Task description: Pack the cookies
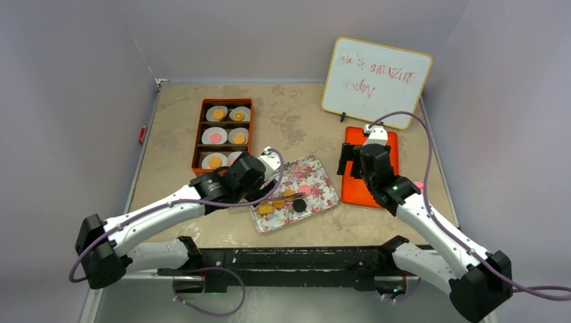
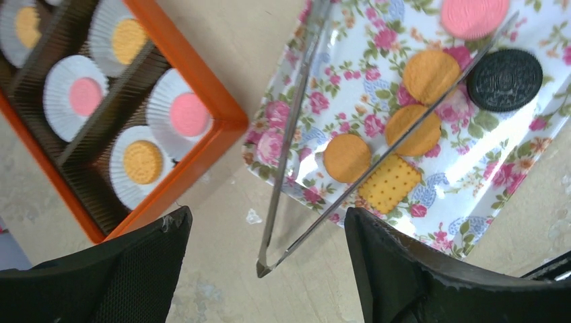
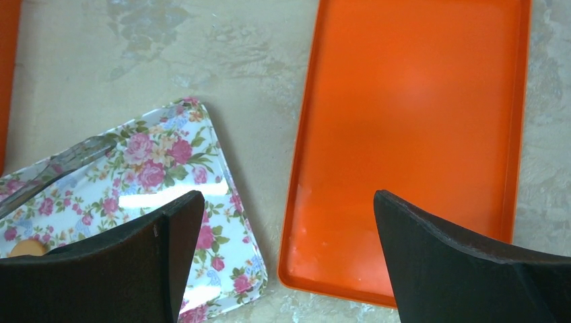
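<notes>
Tan, pink and dark cookies (image 2: 431, 74) lie on the floral rectangular tray (image 2: 471, 168); more fill the orange divided box (image 2: 222, 114) left of it. The left gripper (image 2: 266, 219), over the tray's edge, and the right gripper (image 3: 288, 198), beside the tray, gape wide, empty.

Mottled beige table (image 1: 296, 121) with orange compartment box (image 1: 227, 101), floral tray (image 1: 316, 173), flat orange tray (image 1: 351, 188), small whiteboard (image 1: 375, 81).

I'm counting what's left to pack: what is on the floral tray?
Six cookies show: one pink, three orange, one square, one dark. Metal tongs lie across some. In the top view the left gripper covers one tray corner, so that part is hidden.
</notes>
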You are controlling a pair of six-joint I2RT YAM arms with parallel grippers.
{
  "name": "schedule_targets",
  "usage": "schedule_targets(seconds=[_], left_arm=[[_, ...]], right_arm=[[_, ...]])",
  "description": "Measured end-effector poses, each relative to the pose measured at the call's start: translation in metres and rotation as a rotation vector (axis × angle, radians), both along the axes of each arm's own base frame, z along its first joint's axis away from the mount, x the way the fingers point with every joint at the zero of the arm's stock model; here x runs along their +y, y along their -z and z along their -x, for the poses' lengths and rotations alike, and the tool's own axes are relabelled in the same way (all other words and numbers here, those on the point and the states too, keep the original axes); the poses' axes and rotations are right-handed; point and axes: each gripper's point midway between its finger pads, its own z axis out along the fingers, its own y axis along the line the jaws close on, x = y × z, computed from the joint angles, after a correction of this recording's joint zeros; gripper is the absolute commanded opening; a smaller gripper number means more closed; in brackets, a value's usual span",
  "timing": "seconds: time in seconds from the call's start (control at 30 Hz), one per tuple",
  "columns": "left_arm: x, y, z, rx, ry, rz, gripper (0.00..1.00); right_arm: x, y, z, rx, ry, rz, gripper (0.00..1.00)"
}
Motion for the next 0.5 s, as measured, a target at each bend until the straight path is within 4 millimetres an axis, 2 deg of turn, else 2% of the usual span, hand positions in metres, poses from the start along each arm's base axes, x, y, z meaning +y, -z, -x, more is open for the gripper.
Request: schedule_targets(seconds=[0.23, 0.5], left_arm=[[0.022, -0.051, -0.012, -0.151, -0.149, 0.160, 0.83], [0.070, -0.105, -0.024, -0.308, -0.375, 0.372, 0.87]], right_arm=[[-0.001, 0.012, -0.014, 0.136, 0.067, 0.077, 0.99], [0.002, 0.043, -0.030, 0.356, 0.096, 0.220, 0.99]])
